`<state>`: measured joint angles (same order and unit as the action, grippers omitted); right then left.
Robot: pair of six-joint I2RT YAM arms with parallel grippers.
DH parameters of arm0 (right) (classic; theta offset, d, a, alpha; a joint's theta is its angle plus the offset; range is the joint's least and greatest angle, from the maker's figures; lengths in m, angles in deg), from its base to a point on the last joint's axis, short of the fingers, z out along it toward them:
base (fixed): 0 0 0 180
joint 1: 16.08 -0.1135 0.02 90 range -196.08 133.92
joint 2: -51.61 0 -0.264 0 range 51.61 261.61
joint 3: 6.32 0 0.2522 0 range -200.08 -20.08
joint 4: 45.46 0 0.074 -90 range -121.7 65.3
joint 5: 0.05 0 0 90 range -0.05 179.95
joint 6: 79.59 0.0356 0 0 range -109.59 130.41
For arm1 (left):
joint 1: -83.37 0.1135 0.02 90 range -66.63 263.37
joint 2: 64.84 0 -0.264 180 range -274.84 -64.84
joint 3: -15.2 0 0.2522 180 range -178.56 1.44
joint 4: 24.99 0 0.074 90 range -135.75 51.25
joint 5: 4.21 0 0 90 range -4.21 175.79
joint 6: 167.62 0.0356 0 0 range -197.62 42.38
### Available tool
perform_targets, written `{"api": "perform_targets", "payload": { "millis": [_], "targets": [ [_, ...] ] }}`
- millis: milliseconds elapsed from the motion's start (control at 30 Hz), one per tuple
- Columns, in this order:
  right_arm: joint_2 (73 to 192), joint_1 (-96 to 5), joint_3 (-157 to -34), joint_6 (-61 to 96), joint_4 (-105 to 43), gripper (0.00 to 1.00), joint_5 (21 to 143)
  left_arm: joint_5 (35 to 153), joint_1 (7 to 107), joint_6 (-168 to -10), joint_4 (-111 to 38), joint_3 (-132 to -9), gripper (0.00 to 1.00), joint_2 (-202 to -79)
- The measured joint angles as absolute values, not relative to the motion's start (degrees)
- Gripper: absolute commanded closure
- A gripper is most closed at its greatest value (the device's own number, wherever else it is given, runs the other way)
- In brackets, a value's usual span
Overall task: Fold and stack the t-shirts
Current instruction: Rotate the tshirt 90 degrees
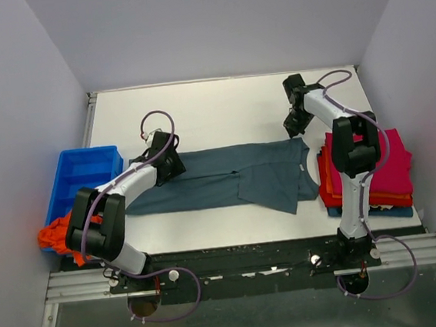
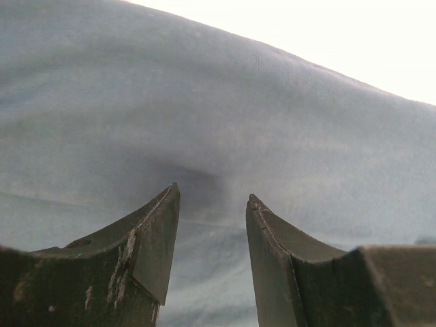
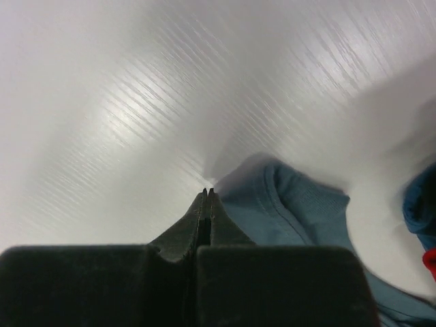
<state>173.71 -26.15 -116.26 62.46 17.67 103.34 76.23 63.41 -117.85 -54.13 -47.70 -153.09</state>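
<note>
Lying flat, grey-blue t-shirt (image 1: 227,174) shows perhaps a collar label (image 1: 302,168).

Nothing legible: no text, label, brand, number or sign can be read in any view, the grey-blue shirt (image 1: 204,180) included.
</note>
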Motion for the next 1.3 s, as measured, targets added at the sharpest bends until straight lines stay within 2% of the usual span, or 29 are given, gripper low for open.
{"api": "perform_targets", "payload": {
  "millis": [233, 300, 333, 367, 400, 433, 500, 700, 900, 1000, 1100, 1200, 1233, 1300],
  "targets": [
    [178.6, -26.1, -124.7, 62.3, 21.6, 0.99, 104.4, 75.8, 65.6, -119.4, -53.6, -47.3, 0.45, -153.2],
    [178.3, -26.2, -124.7, 61.8, 21.8, 0.89, 105.3, 76.1, 65.6, -119.2, -53.0, -47.3, 0.45, -152.8],
    [177.6, -26.1, -124.0, 61.5, 21.3, 0.76, 105.6, 76.3, 65.6, -119.0, -52.4, -47.3, 0.45, -152.6],
    [176.5, -26.1, -122.9, 61.3, 20.6, 0.53, 105.8, 77.0, 65.6, -118.7, -51.4, -47.3, 0.45, -152.3],
    [174.7, -26.1, -120.3, 61.0, 19.0, 0.44, 105.9, 77.9, 65.4, -118.1, -50.3, -47.3, 0.44, -151.9],
    [172.4, -26.1, -117.4, 60.8, 17.7, 0.39, 105.9, 78.4, 65.2, -117.8, -49.2, -47.3, 0.44, -151.7],
    [167.2, -26.1, -111.3, 59.6, 16.2, 0.38, 106.2, 79.2, 63.7, -117.0, -48.2, -48.4, 0.45, -151.8],
    [159.5, -25.8, -103.6, 57.6, 14.2, 0.44, 108.0, 79.6, 59.2, -115.3, -45.7, -51.9, 0.45, -152.1],
    [166.2, -24.7, -108.1, 56.4, 15.2, 0.46, 108.1, 79.6, 59.3, -114.9, -44.4, -50.2, 0.45, -152.1],
    [170.7, -24.5, -111.9, 55.6, 15.9, 0.54, 108.1, 79.6, 59.3, -114.5, -44.4, -49.7, 0.44, -152.0],
    [172.9, -24.5, -114.1, 55.1, 16.8, 0.77, 108.1, 79.5, 59.3, -114.0, -44.4, -49.4, 0.45, -151.3],
    [173.4, -24.5, -115.1, 54.8, 17.4, 0.96, 107.7, 79.3, 59.3, -113.6, -44.2, -49.4, 0.44, -151.0],
    [173.4, -24.5, -115.3, 54.7, 17.7, 0.99, 107.6, 79.2, 59.3, -113.5, -44.1, -49.4, 0.44, -151.0],
    [173.4, -24.5, -115.7, 54.6, 17.9, 0.99, 107.5, 79.1, 59.3, -113.2, -44.1, -49.4, 0.44, -151.0]
  ]
}}
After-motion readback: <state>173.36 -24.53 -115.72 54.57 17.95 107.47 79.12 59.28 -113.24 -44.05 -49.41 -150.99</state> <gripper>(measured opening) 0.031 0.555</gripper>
